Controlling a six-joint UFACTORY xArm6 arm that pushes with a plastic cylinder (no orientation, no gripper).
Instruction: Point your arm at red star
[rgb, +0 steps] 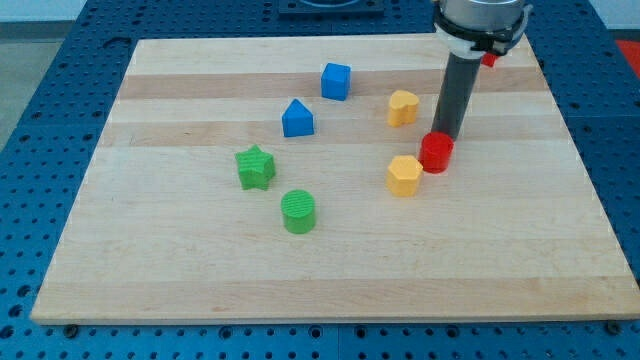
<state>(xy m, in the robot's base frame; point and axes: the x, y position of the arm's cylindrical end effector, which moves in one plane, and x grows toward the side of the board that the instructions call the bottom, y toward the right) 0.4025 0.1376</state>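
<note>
Light wooden table (330, 270) on a blue pegboard; dark rod comes down from the view's top right. My tip (444, 136) sits at the top edge of a small red block (436, 153), apparently touching it; shape unclear, reads more round than star, likely not the target. It lies just toward the view's bottom from my tip. Yellow block (404, 176) touches the red one's lower left. The end effector is a bare rod, nothing to open or clench, holds nothing
</note>
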